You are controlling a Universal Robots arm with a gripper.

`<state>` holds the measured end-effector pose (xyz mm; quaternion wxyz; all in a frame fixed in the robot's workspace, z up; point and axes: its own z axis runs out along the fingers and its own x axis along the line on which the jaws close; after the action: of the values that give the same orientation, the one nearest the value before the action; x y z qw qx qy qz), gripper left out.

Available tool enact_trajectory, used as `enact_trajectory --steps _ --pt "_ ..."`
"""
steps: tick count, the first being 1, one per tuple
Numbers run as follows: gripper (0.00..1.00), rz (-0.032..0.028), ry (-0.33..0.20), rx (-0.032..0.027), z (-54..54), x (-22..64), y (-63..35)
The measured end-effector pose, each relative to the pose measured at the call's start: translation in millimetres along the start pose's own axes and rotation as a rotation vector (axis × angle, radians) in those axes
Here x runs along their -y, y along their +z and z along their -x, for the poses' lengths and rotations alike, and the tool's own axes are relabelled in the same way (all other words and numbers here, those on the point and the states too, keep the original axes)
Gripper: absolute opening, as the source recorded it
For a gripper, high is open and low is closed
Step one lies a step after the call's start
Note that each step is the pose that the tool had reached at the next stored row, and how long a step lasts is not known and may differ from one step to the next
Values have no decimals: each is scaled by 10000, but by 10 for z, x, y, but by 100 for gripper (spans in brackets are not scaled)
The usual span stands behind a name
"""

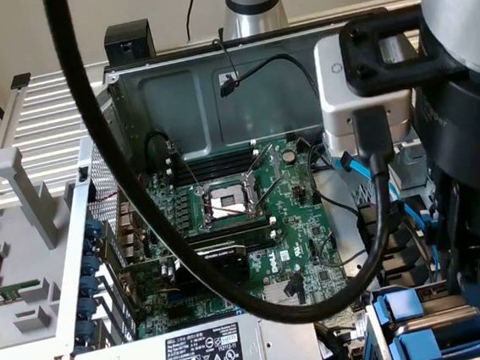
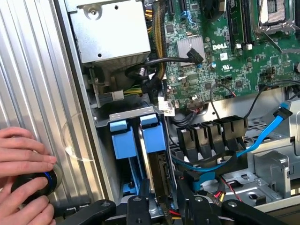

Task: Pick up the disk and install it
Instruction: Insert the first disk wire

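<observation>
The disk (image 2: 153,137) stands on edge in the drive cage (image 2: 132,114) at a corner of the computer case (image 1: 213,80), beside the power-supply box (image 2: 112,33). Only its blue carrier end and a thin silver edge show.

The pincer (image 2: 162,187) hangs right over it, partly cut off. I cannot tell whether it grips.

In the exterior view the arm (image 1: 464,124) points steeply down, and its wrist and a black cable (image 1: 69,43) cover much of that corner.

The wrist view adds a person's hands (image 2: 26,161), half cut off, on a black knob (image 2: 44,180).
</observation>
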<state>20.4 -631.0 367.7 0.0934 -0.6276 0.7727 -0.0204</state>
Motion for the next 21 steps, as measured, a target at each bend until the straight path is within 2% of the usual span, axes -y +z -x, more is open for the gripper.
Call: enact_trajectory --steps 4,9,12,19,21 --pt "37 23 -146 47 -5 21 33" --pt "37 87 -673 126 -5 32 65" --pt "37 84 -816 153 -2 57 75" --pt "37 89 -919 184 6 184 107" --pt "37 96 -940 215 -12 198 122"
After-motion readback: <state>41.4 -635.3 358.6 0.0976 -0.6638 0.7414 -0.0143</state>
